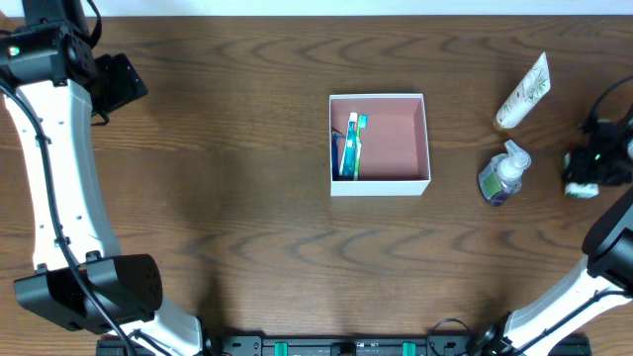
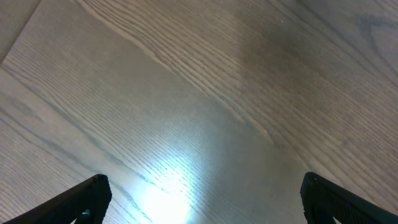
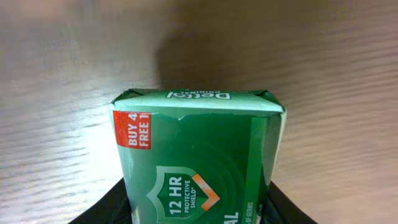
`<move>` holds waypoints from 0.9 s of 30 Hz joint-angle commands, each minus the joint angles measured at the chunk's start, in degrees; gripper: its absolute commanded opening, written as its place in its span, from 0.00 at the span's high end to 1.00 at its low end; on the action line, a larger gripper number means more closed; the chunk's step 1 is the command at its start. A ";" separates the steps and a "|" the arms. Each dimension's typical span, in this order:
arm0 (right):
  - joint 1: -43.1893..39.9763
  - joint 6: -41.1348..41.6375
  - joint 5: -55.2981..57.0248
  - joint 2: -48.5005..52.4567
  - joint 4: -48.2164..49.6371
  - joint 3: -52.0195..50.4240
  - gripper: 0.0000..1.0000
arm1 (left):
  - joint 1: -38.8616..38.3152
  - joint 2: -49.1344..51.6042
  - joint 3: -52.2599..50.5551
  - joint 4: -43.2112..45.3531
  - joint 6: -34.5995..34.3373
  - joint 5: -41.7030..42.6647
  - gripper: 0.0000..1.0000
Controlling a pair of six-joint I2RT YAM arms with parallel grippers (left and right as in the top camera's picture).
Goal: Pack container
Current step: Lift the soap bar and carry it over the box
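Container: a square, shallow white-walled box with a dusty pink-brown inside [image 1: 380,186] sits flat near the middle of the dark wood-grain table [image 1: 237,198], open side up, where either arm could reach it.
Already packed: a toothbrush, a teal tube and a blue item lie along the container's left wall, which leaves most of the floor free for bulkier items.
Waiting items: a cream squeeze tube with a leaf print [image 1: 522,92] lies tilted at the far right. A clear pump bottle of bluish liquid [image 1: 502,176] stands upright nearer, just right of the container. Both are apart from it.
Right pincer: the right gripper [image 3: 199,208] is at the table's right edge, beyond the bottle. Its dark fingers [image 3: 109,202] pinch a green cardboard soap box with a red offer flash [image 3: 199,155] by its two long sides. That grip likely keeps the box level for carrying.
Lift: I cannot tell whether the box is off the table.
Left pincer: the left gripper [image 2: 202,202] is parked at the far left, well apart from everything. Its jaws are spread wide over bare wood and hold nothing, probably to keep out of the way.
Progress: several items are in, and the soap box looks like the next to go.
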 commanded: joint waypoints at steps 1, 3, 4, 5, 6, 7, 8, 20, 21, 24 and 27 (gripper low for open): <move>0.81 6.29 0.74 -0.37 -4.59 11.63 0.71 | 0.20 0.39 -0.50 -0.13 -0.13 -0.48 0.02; 1.36 7.13 -1.16 -0.37 -9.75 18.99 0.71 | 0.20 0.39 -0.50 -0.13 -0.13 -0.48 0.02; 1.75 7.13 -2.71 -0.37 -12.28 22.93 0.71 | 0.20 0.39 -0.50 -0.13 -0.13 -0.48 0.02; 2.34 7.13 -4.98 -0.37 -15.08 27.76 0.71 | 0.20 0.39 -0.50 -0.13 -0.13 -0.48 0.02; 2.95 7.39 -7.10 -0.37 -17.05 31.85 0.71 | 0.20 0.39 -0.50 -0.13 -0.13 -0.48 0.02; 3.85 8.52 -9.51 -0.37 -18.73 36.57 0.71 | 0.20 0.39 -0.50 -0.13 -0.13 -0.48 0.02; 4.85 9.81 -11.76 -0.37 -19.89 40.96 0.71 | 0.20 0.39 -0.50 -0.13 -0.13 -0.48 0.02; 30.45 33.27 -13.40 -0.24 -22.21 63.82 0.68 | 0.20 0.39 -0.50 -0.13 -0.11 -0.48 0.02; 32.72 35.87 -11.76 -0.02 -22.36 63.49 0.68 | 0.20 0.39 -0.50 -0.13 -0.11 -0.48 0.02; 39.65 40.57 -4.81 0.22 -23.12 61.35 0.69 | 0.20 0.39 -0.50 -0.13 -0.11 -0.48 0.02; 45.70 42.53 7.04 0.22 -23.67 57.64 0.67 | 0.20 0.39 -0.50 -0.13 -0.11 -0.48 0.02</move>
